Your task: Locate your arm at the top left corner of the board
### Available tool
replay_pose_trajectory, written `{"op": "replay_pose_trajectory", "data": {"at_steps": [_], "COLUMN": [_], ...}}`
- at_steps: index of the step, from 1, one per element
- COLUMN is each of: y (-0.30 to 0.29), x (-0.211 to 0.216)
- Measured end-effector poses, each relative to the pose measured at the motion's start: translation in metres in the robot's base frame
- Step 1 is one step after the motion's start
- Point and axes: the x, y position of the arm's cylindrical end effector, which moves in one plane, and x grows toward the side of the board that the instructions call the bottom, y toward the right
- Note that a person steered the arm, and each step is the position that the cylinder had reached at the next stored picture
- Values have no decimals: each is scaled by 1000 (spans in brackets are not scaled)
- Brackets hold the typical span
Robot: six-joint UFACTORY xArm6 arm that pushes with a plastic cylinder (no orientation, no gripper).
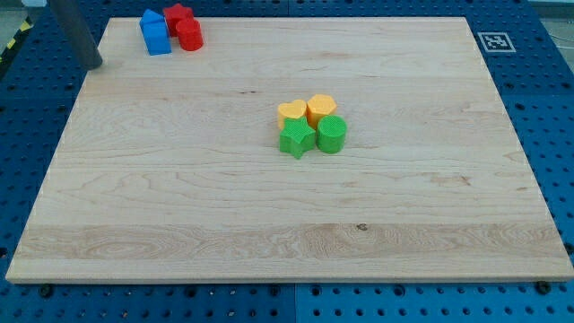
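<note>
My tip (93, 65) is at the wooden board's (179, 206) top left corner, right at its left edge; the dark rod rises from it out of the view's top. To its right, near the top edge, stand two blue blocks (154, 33), a red star block (178, 15) and a red cylinder (189, 36), bunched together. The tip is apart from them, about two blocks' width to the left of the blue ones.
Near the board's middle a cluster holds a yellow heart (291, 112), a yellow hexagon (321, 109), a green star (296, 139) and a green cylinder (331, 134). A black-and-white marker tag (495, 41) lies off the top right corner on the blue pegboard.
</note>
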Motion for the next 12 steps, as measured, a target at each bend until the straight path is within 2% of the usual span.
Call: {"op": "replay_pose_trajectory", "data": {"at_steps": [1, 2, 3, 4, 6, 8, 9, 10, 11, 12], "y": [-1, 1, 3, 42, 167, 280, 343, 341, 306, 283], "x": [-3, -38, -41, -10, 44, 65, 48, -42, -100, -98]}}
